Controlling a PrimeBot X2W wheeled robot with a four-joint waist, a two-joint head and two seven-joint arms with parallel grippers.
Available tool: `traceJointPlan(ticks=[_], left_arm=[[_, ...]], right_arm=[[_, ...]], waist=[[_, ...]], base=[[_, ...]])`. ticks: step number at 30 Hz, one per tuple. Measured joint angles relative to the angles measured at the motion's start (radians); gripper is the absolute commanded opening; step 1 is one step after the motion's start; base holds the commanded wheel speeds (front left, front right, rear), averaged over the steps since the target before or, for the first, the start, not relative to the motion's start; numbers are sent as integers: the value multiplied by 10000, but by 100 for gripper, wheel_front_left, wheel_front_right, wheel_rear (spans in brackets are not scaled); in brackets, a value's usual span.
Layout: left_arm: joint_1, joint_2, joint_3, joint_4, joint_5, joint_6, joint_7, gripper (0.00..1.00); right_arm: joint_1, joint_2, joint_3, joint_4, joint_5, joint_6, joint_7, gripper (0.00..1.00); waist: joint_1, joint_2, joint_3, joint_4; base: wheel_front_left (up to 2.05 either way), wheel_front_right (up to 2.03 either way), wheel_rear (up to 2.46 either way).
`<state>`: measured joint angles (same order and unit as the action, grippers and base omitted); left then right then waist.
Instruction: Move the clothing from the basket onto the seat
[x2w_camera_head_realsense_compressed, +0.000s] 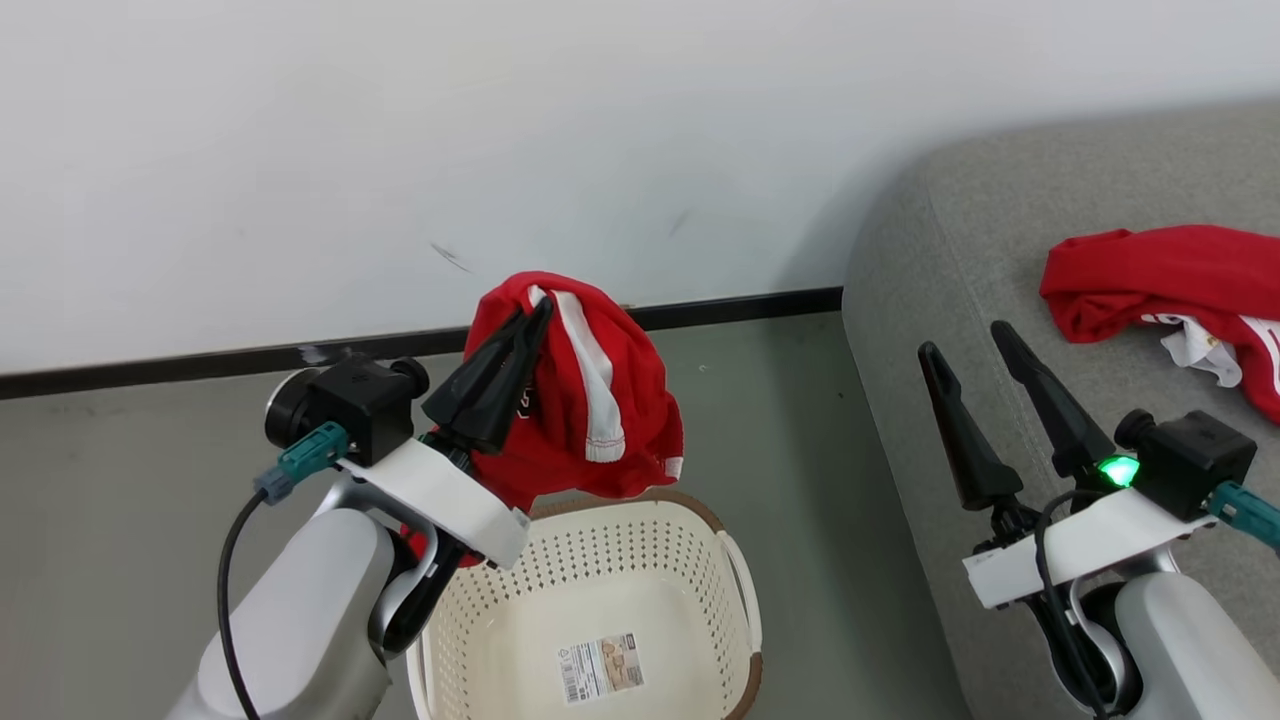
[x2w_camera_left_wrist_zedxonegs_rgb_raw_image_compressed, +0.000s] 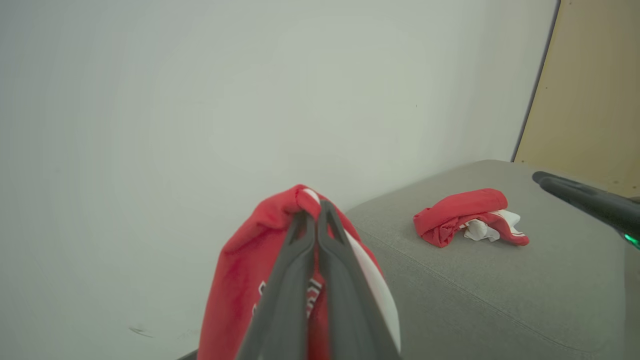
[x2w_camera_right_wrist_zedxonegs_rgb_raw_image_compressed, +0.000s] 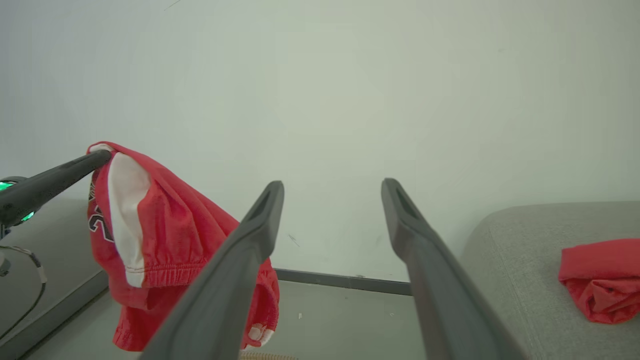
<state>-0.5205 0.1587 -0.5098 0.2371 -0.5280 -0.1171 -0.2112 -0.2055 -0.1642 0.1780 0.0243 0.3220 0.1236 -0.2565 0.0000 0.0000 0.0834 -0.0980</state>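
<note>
My left gripper (x2w_camera_head_realsense_compressed: 535, 312) is shut on a red garment with a white stripe (x2w_camera_head_realsense_compressed: 590, 390), which hangs in the air above the far rim of the cream basket (x2w_camera_head_realsense_compressed: 640, 560). The wrist views show the same garment (x2w_camera_left_wrist_zedxonegs_rgb_raw_image_compressed: 250, 270) (x2w_camera_right_wrist_zedxonegs_rgb_raw_image_compressed: 170, 235) draped from the pinched fingertips. The basket's floor holds nothing but a paper label. A second red garment (x2w_camera_head_realsense_compressed: 1170, 275) lies crumpled on the grey seat (x2w_camera_head_realsense_compressed: 960, 230) at the right, seen too as a red heap (x2w_camera_left_wrist_zedxonegs_rgb_raw_image_compressed: 465, 215) (x2w_camera_right_wrist_zedxonegs_rgb_raw_image_compressed: 600, 275). My right gripper (x2w_camera_head_realsense_compressed: 965, 335) stands open over the seat's left edge, holding nothing.
A white wall with a black skirting strip (x2w_camera_head_realsense_compressed: 720, 310) runs behind the basket. Grey floor (x2w_camera_head_realsense_compressed: 130, 470) lies to the left of the basket and between it and the seat. A beige panel (x2w_camera_left_wrist_zedxonegs_rgb_raw_image_compressed: 595, 90) stands beyond the seat.
</note>
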Motion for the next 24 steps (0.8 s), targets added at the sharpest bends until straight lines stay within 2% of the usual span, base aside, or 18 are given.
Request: traceJointPlan(ticks=[7,13,24], left_arm=[[-12,-100,-98,-178,-15,0,265,0],[-38,-253,-96,-265,-261,15,433,0],[-58,-504,-293,-585,-345,50,784,0]], right_arm=[[290,-226,242,71,167,0,0,100],[545,-224,832,102,326,0,0,100],[534,-454,2847,508,176,0,0,100]], waist=[[0,0,-423,175],[0,0,-688,284],[-1,0,-883,525]], base=[[0,0,0],[0,0,0],[0,0,0]])
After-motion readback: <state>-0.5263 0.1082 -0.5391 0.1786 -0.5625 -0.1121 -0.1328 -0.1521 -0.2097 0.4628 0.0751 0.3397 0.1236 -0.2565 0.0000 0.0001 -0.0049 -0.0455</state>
